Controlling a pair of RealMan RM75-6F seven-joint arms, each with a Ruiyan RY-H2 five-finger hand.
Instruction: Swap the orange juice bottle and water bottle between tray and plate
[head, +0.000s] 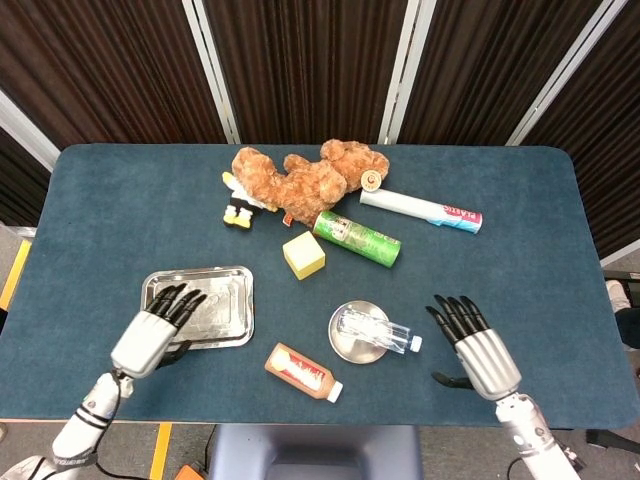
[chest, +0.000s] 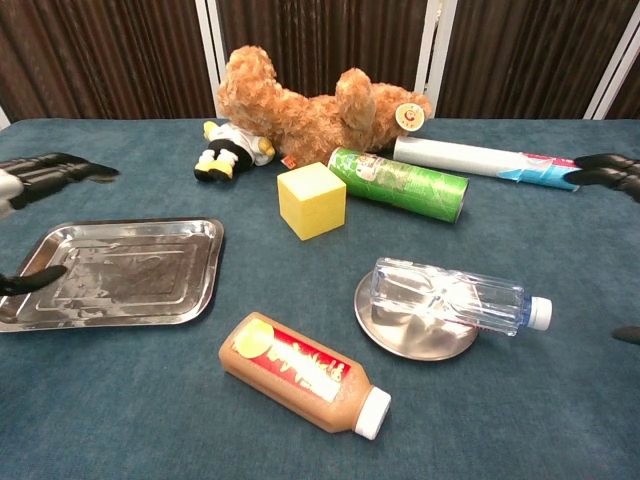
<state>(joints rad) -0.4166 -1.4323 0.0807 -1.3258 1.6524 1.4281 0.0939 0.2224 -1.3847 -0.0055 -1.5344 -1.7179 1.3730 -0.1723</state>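
Pink lettering was seen printed on the white tube (head: 421, 209) and markings on the orange juice bottle (chest: 303, 373) label, but none of it could be read.

I see my left hand (head: 155, 330) held open, fingers spread and pointing forward, holding nothing. My right hand (head: 472, 347) is open too, fingers extended, thumb out to its side.

Orange juice bottle (chest: 303, 372) flat on the table, clear water bottle (chest: 449, 296) lying across the plate (chest: 400, 335) — seemingly empty, tray (chest: 110, 273) bare.
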